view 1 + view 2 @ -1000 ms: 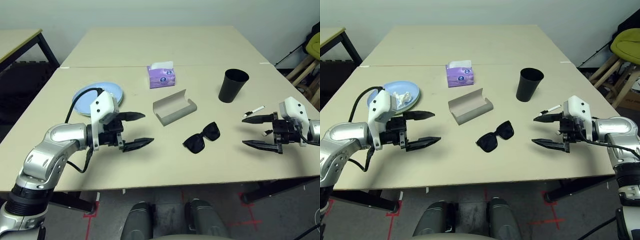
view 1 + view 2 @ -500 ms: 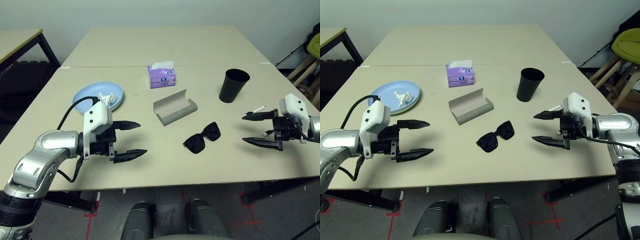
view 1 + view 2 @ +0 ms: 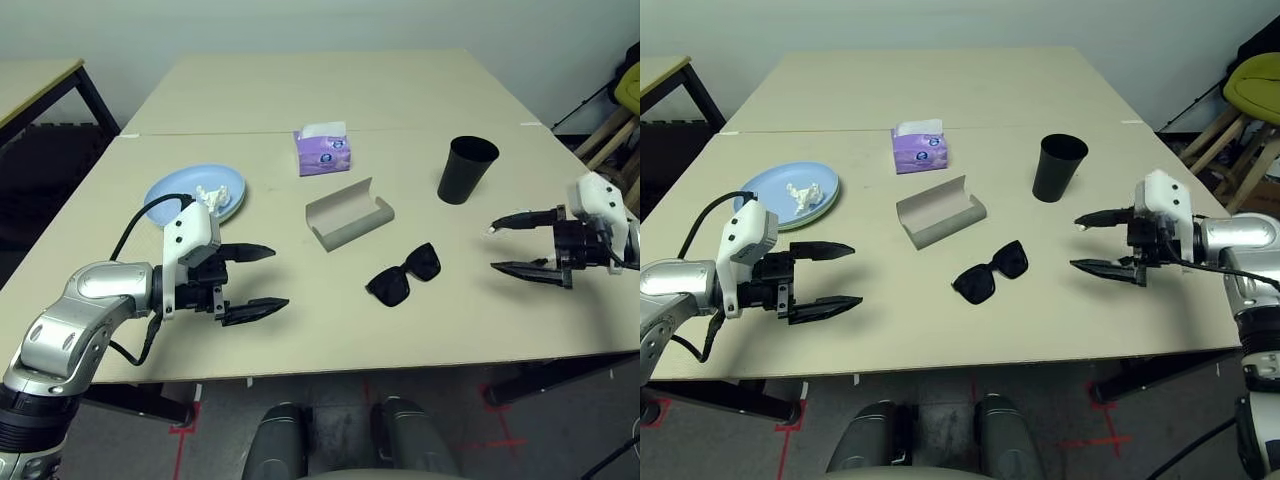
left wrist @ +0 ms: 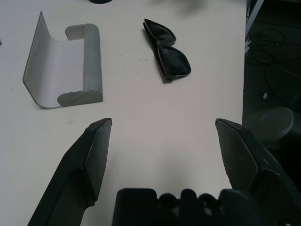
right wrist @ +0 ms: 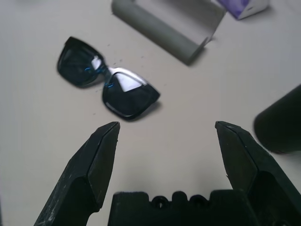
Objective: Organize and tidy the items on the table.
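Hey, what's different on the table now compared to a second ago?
The left gripper drew back toward the robot, uncovering the light blue plate. The right gripper rose and shifted outward, toward the table's right edge. Both stayed open and empty. The grey glasses case, black sunglasses, black cup and tissue box stayed put.

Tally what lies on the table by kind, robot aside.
Light blue plate: 1
Paper wad: 1
Tissue box: 1
Glasses case: 1
Sunglasses: 1
Black cup: 1
White pens, partly hidden: 2
Total: 8
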